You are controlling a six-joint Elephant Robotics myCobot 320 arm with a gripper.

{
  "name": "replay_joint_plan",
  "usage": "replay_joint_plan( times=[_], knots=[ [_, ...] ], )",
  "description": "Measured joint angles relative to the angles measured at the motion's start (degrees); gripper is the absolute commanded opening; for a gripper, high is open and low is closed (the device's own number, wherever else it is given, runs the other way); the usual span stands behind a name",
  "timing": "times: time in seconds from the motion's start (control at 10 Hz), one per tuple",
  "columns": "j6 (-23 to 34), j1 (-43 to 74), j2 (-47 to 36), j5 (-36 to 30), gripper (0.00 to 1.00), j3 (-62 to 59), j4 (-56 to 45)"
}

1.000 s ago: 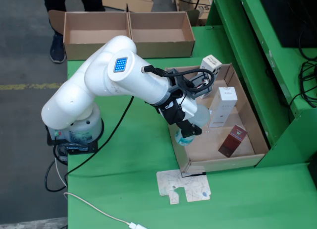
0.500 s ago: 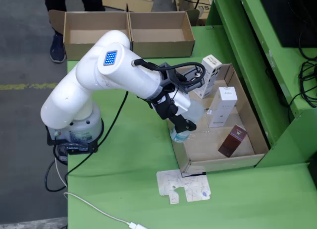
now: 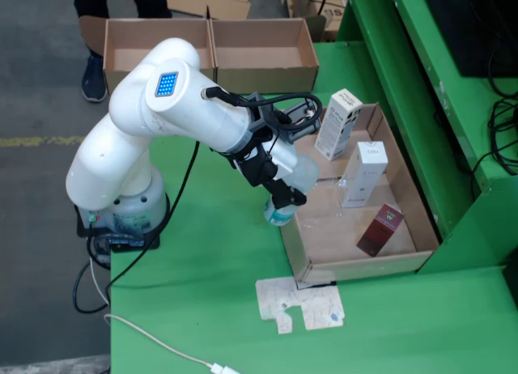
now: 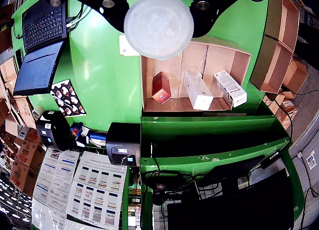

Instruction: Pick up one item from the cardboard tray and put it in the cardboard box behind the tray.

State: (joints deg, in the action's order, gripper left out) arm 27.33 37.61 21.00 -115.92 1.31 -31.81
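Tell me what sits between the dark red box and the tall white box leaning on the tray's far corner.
In the fixed view, another white carton stands between the dark red box and the leaning white box.

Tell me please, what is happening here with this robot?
A white robot arm holds a clear round bottle in its end effector, above the green table beside the cardboard tray. Three boxed items are in the tray: a tall white box, a second white box and a dark red box. The two-compartment cardboard box at the back looks empty.
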Motion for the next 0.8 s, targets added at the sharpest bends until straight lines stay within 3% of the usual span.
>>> replay_joint_plan(
  times=[0.8],
  knots=[
    [0.79, -1.93, 8.17, 0.96, 0.0, -19.06, -18.9]
  ],
)
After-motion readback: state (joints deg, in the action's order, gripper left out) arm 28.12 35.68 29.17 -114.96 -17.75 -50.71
